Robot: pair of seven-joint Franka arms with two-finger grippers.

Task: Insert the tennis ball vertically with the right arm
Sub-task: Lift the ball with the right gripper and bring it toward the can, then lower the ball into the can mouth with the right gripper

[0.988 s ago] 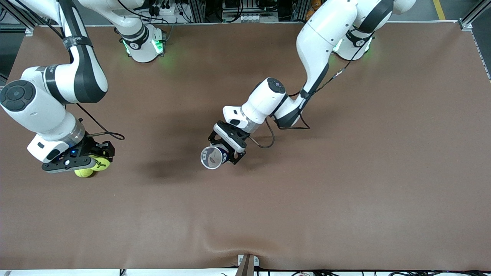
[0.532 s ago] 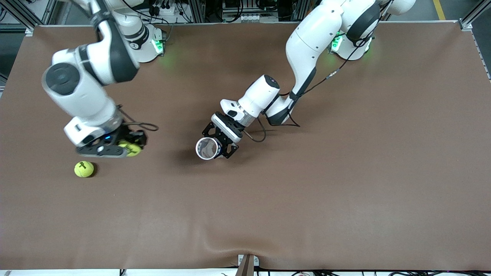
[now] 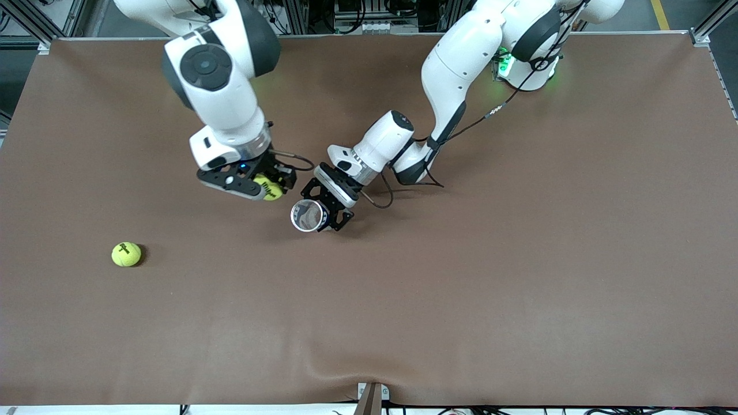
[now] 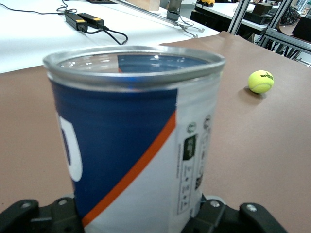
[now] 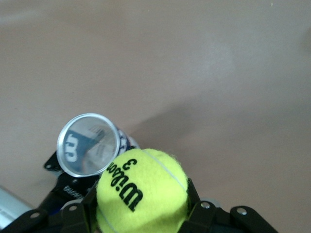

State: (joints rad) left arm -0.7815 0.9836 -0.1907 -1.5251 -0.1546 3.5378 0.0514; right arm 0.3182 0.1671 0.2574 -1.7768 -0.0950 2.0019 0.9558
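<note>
Lower left of the front view: a spare tennis ball [image 3: 126, 254] lies loose on the brown table [image 3: 519, 288], well apart from the action. Center-left, the right gripper [image 3: 253, 185] hangs in the air w/ jaws clamped on the Wilson tennis ball [image 3: 268, 188], just beside the can's mouth but not yet over it. At center, the left gripper [image 3: 330, 208] has its jaws closed around the open tennis ball can [image 3: 307, 215], held upright w/ the rim facing up. Progress, by my read: pickup done, can presented; still left are lining the ball over the opening, lowering and letting go. The can looks empty so far.
</note>
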